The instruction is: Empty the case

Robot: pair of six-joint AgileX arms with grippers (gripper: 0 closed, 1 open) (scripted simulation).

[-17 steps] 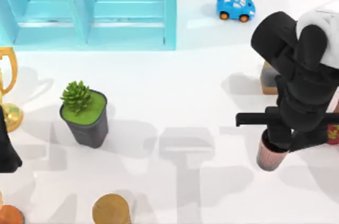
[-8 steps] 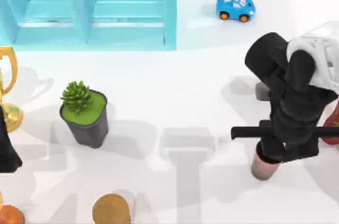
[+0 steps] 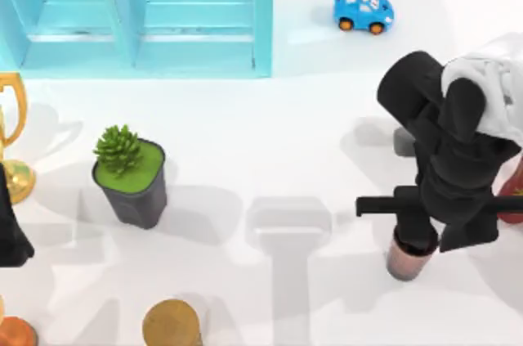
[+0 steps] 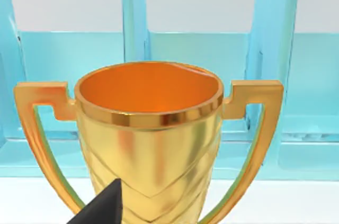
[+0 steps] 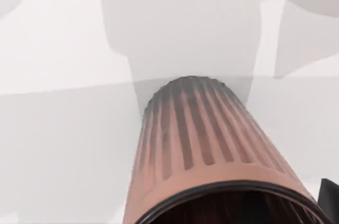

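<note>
The case point(image 3: 139, 15) is seen at the far left of the counter point(image 3: 270, 133), its compartments bare. A blue toy car point(image 3: 363, 11) is parked to its right, a potted succulent point(image 3: 129, 173) in front of it, and a gold trophy point(image 4: 148, 139) at the left edge, close before the left gripper. The right gripper point(image 3: 417, 241) is placed over a ribbed copper-pink cup point(image 3: 406, 258) at the right; its fingers' state cannot be told, nor the left one's
</note>
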